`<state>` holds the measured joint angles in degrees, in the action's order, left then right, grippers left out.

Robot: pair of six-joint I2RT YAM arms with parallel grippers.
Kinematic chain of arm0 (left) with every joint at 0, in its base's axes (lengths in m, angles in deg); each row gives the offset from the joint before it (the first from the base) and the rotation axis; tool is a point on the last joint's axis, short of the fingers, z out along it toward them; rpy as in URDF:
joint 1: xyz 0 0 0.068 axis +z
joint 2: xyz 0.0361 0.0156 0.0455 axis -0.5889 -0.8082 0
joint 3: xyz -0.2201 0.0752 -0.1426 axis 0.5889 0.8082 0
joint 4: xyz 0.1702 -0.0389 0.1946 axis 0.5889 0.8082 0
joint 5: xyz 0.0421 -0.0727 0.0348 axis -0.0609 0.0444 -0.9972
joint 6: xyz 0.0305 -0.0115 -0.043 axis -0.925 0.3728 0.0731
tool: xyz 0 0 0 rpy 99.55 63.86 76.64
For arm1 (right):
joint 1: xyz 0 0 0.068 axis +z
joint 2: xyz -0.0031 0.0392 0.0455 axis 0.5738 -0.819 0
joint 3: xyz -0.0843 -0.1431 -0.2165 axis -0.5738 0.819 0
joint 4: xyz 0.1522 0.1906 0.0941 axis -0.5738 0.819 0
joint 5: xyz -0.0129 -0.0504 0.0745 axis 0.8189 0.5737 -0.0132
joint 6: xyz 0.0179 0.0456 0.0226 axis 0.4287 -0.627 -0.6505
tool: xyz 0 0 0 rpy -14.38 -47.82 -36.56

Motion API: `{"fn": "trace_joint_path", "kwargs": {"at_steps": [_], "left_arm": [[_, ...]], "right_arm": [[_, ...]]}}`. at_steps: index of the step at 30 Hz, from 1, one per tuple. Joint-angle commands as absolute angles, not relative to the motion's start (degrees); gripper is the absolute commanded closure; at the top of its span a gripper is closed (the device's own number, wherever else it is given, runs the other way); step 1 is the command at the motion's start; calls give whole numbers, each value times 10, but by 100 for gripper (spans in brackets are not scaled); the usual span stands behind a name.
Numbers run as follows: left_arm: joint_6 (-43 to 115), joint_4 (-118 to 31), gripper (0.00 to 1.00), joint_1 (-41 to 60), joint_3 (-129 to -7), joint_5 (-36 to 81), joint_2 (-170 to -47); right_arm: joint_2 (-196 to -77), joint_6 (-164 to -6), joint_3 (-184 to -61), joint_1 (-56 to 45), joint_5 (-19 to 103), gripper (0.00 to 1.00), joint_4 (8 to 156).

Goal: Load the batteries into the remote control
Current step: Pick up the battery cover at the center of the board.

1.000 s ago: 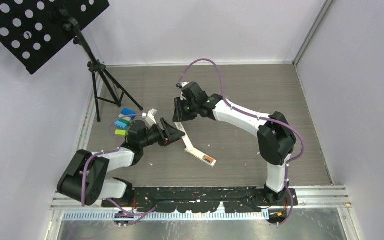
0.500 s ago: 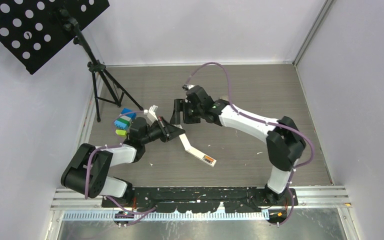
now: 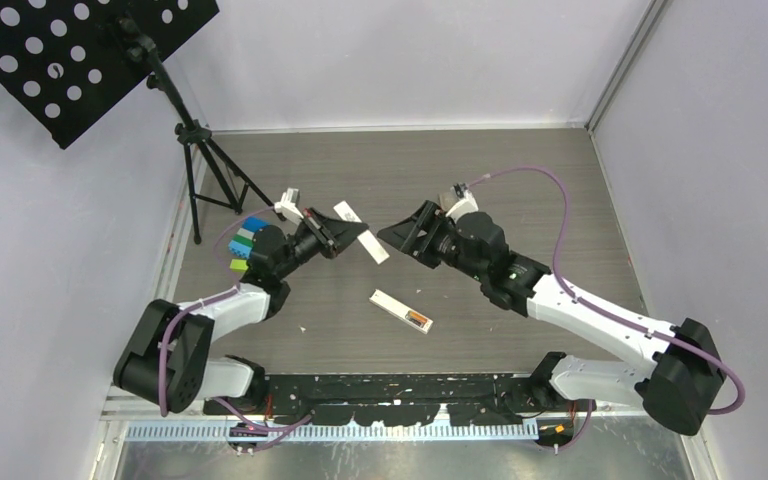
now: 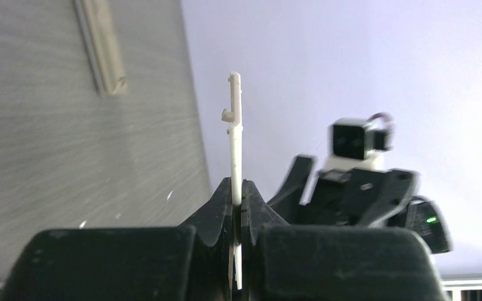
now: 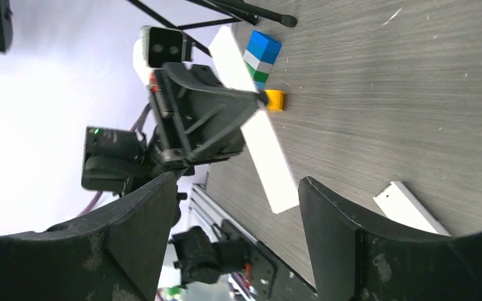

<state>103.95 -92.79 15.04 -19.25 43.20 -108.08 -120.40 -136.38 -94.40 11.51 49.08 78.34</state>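
Thin white cover (image 4: 234,135) pinched in left tool (image 4: 235,191), remote (image 3: 400,311) well apart.

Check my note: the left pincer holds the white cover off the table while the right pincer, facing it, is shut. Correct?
No: the right pincer is open, as the right wrist view shows. The left pincer does hold the white cover.

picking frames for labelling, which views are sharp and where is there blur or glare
Top external: sharp, evenly lit, soft shadows. Left wrist: the thin white piece is crisp, the right arm behind it blurred. Right wrist: its own fingers dark and soft, the pale wall washed out.
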Motion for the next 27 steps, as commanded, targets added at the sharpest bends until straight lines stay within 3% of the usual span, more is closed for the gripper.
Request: {"fn": "trace_joint_path", "kwargs": {"at_steps": [1, 6, 11, 15, 18, 20, 23, 26, 27], "left_arm": [[1109, -999, 100, 133, -226, 358, -1058], [1130, -999, 100, 101, -235, 317, -1052], [1138, -993, 100, 87, -232, 306, -1037], [1129, -979, 100, 78, -224, 300, -1019], [1098, -935, 98, 69, -235, 315, -1004], [1074, -911, 78, 63, -240, 327, -996], [1030, -866, 37, 63, -237, 354, -981], [924, -729, 6, 63, -245, 392, -944], [871, -655, 1, 63, -254, 393, -930]], "right_arm": [[-1198, -1484, -909, 134, 537, 26, 665], [-1205, -1516, -906, 145, 545, 32, 620], [-1209, -1545, -878, 146, 554, 45, 554], [-1208, -1552, -867, 146, 555, 62, 530], [-1203, -1543, -868, 146, 562, 87, 544], [-1198, -1528, -876, 146, 563, 99, 564], [-1175, -1496, -889, 145, 572, 99, 621], [-1134, -1434, -914, 144, 602, 100, 747], [-1125, -1411, -929, 144, 616, 100, 804]]}}
